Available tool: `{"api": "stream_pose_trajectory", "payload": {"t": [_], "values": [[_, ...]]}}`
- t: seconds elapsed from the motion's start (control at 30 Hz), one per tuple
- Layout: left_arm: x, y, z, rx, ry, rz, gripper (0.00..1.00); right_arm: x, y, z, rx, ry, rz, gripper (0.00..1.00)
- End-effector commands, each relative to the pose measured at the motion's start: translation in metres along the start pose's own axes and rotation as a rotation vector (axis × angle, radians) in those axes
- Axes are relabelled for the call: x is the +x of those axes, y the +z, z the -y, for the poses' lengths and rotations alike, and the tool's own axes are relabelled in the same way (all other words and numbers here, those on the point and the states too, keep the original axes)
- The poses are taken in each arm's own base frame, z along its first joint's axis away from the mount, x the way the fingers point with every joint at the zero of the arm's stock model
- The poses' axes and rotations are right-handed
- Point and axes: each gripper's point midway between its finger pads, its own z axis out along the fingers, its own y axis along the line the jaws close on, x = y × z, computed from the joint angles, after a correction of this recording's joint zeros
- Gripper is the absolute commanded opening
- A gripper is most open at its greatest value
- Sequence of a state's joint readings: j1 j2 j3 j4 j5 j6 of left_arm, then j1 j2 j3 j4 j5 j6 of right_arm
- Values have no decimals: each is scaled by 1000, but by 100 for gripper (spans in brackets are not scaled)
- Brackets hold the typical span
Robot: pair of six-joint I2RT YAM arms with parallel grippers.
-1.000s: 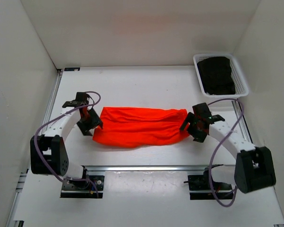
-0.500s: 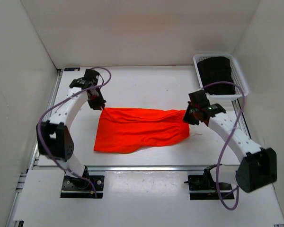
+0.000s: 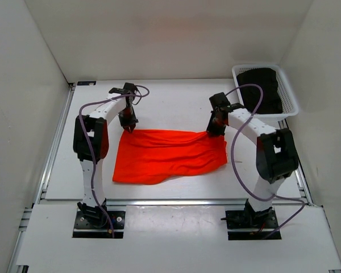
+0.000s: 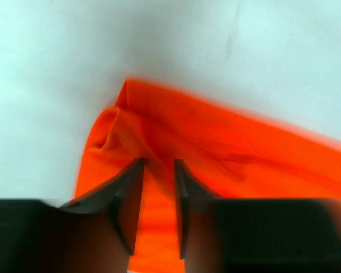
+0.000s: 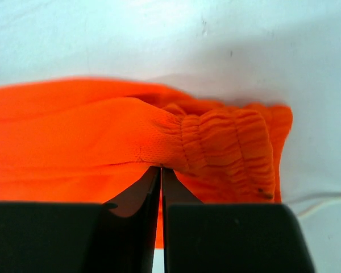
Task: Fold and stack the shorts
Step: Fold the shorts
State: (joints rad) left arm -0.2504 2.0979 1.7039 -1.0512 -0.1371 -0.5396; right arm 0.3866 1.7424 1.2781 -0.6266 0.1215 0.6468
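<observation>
The shorts [image 3: 167, 154] lie on the table [image 3: 170, 102], seemingly folded once into a long band, with further folds and stacking left to do. The right fingers [image 5: 145, 193] are pinched tight on the waistband end. The left fingers [image 4: 128, 193] stand slightly parted over the opposite far corner, gripping nothing that I can see.

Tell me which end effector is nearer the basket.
Right. The right end effector is just left of the basket; the left end effector is far left, across the shorts.
</observation>
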Motion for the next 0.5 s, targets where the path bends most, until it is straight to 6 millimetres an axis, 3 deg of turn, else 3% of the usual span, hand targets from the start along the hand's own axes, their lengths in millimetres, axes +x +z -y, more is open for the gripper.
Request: {"api": "stream_pose_trajectory", "payload": {"t": [0.0, 0.17, 0.47], "values": [[-17, -5, -8, -51, 1, 29, 14, -22, 6, -7, -10, 1, 7, 6], [-31, -2, -30, -91, -47, 45, 10, -28, 33, 16, 65, 23, -51, 3], [-57, -9, -56, -106, -121, 121, 10, -30, 49, 21, 92, 19, -69, 3]]}}
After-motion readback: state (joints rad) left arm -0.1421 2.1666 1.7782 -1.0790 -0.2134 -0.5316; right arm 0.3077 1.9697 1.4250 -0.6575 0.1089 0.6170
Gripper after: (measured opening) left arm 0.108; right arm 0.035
